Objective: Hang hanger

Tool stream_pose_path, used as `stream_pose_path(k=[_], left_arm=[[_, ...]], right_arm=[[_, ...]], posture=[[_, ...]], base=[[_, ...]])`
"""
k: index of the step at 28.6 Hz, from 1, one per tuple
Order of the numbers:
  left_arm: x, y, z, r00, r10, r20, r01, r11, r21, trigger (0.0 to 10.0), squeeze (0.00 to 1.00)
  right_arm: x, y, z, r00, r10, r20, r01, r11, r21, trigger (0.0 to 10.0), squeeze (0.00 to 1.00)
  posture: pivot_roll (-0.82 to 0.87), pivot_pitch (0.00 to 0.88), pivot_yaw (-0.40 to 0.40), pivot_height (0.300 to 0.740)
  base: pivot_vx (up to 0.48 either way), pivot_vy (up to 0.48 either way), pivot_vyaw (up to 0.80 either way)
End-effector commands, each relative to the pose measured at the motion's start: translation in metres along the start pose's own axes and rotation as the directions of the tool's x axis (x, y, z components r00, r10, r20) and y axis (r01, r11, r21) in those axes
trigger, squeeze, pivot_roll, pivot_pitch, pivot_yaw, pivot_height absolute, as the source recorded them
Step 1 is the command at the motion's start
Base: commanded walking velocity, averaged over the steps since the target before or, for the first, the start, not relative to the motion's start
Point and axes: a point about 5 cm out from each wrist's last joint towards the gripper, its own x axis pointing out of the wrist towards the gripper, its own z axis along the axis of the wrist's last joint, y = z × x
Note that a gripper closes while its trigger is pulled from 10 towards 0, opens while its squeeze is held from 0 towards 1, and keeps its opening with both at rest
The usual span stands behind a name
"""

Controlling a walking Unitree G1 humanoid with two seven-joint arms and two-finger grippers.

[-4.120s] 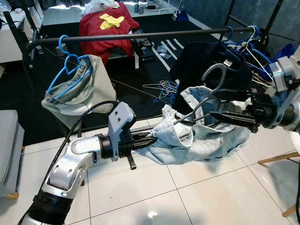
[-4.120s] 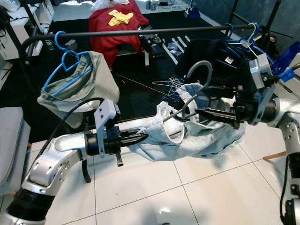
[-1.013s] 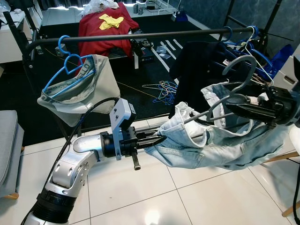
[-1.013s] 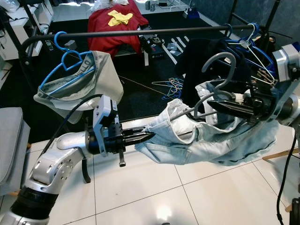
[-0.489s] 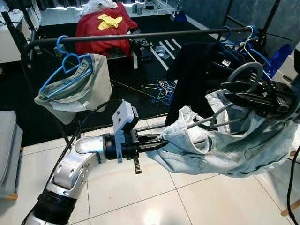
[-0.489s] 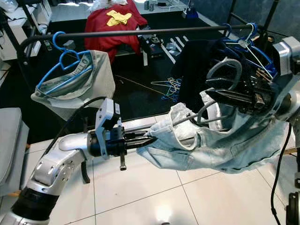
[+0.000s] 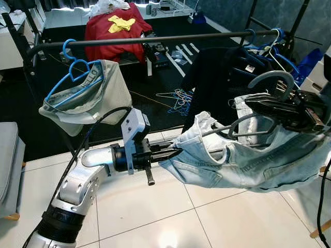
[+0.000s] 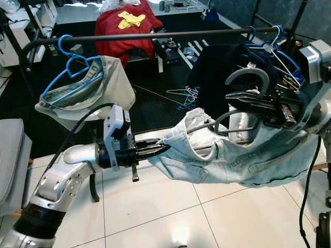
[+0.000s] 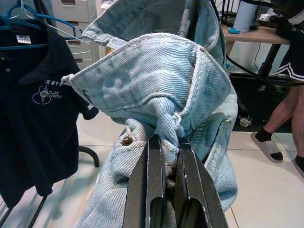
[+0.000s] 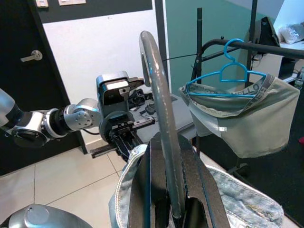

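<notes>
— What's just changed?

— My right gripper (image 7: 258, 107), fingers pinching the grey hanger (image 7: 269, 78), has levelled it slightly; the hook is still below the rail (image 7: 155, 39).

— And your left?

— My left gripper (image 7: 173, 151) stays clamped on the jeans (image 7: 243, 165) waistband. I'd say the lift remains.

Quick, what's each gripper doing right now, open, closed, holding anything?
Left gripper: closed, pinching the waistband of the light blue denim jeans.
Right gripper: closed on the grey plastic hanger carrying those jeans.
</notes>
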Motion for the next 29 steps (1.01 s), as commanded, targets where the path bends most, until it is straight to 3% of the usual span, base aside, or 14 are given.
stream_pose_path(k=[1,4,5,6,17,18,21,23,24,25,27,28,29], left_arm=[[-0.001,0.002,0.003,0.999,0.016,0.031,-0.016,1.000,0.009,0.0,0.00],[-0.001,0.002,0.002,0.999,0.019,0.032,-0.019,1.000,0.005,0.0,0.01],[-0.001,0.003,0.001,0.999,0.037,0.028,-0.037,0.999,0.001,3.3,0.77],[-0.002,0.004,0.001,0.998,0.055,0.025,-0.055,0.998,0.000,10.0,1.00],[-0.004,0.007,-0.003,0.995,0.102,-0.001,-0.102,0.995,0.002,10.0,1.00],[-0.006,0.009,-0.004,0.991,0.131,-0.001,-0.131,0.991,0.015,10.0,0.00],[-0.006,0.009,-0.004,0.991,0.131,-0.001,-0.131,0.991,0.015,10.0,0.00],[-0.015,0.021,-0.008,0.960,0.279,-0.011,-0.278,0.960,0.040,10.0,0.00],[-0.015,0.021,-0.008,0.960,0.279,-0.011,-0.278,0.960,0.040,10.0,0.00],[-0.021,0.027,-0.013,0.932,0.360,-0.035,-0.358,0.932,0.057,10.0,0.00],[-0.021,0.027,-0.013,0.932,0.360,-0.035,-0.358,0.932,0.057,10.0,0.00],[-0.029,0.030,-0.024,0.894,0.441,-0.082,-0.437,0.897,0.062,10.0,0.00],[-0.029,0.030,-0.024,0.894,0.441,-0.082,-0.437,0.897,0.062,10.0,0.00]], right_arm=[[-0.001,0.003,0.003,1.000,-0.001,-0.016,0.001,1.000,-0.011,0.0,0.00],[0.000,0.003,0.003,1.000,0.000,-0.015,0.000,1.000,-0.012,0.0,0.00],[0.000,0.004,0.004,1.000,0.001,-0.011,-0.001,1.000,-0.012,0.0,0.00],[0.001,0.004,0.004,1.000,0.002,-0.008,-0.002,1.000,-0.012,0.0,0.00],[0.001,0.006,0.005,1.000,0.001,0.019,-0.001,1.000,-0.003,0.0,0.00],[0.000,0.007,0.004,1.000,-0.005,0.021,0.005,1.000,0.001,0.0,0.00],[0.000,0.007,0.004,1.000,-0.005,0.021,0.005,1.000,0.001,0.0,0.00],[-0.009,0.007,-0.009,0.995,-0.074,-0.061,0.073,0.997,-0.019,0.0,0.00],[-0.009,0.007,-0.009,0.995,-0.074,-0.061,0.073,0.997,-0.019,0.0,0.00],[-0.016,0.007,-0.015,0.987,-0.127,-0.102,0.123,0.992,-0.038,0.0,0.00],[-0.016,0.007,-0.015,0.987,-0.127,-0.102,0.123,0.992,-0.038,0.0,0.00],[-0.022,0.008,-0.025,0.976,-0.180,-0.123,0.176,0.983,-0.046,0.0,0.00],[-0.022,0.008,-0.025,0.976,-0.180,-0.123,0.176,0.983,-0.046,0.0,0.00]], posture=[[-0.23,0.129,-0.023,0.740],[-0.23,0.130,-0.024,0.740],[-0.23,0.131,-0.024,0.740],[-0.23,0.131,-0.025,0.740],[-0.23,0.131,-0.025,0.740],[-0.23,0.129,-0.024,0.740],[-0.23,0.129,-0.024,0.740],[-0.23,0.121,-0.023,0.740],[-0.23,0.121,-0.023,0.740],[-0.23,0.117,-0.023,0.740],[-0.23,0.117,-0.023,0.740],[-0.23,0.112,-0.020,0.740],[-0.23,0.112,-0.020,0.740]], base=[[0.000,0.000,0.00],[0.000,0.000,0.00],[0.000,0.000,0.00],[0.000,0.000,0.00],[0.000,0.000,0.00],[0.000,0.000,0.00],[0.000,0.000,0.00],[0.000,0.000,0.00],[0.000,0.000,0.00],[0.000,0.000,0.00],[0.000,0.000,0.00],[0.000,0.000,0.00],[0.000,0.000,0.00]])
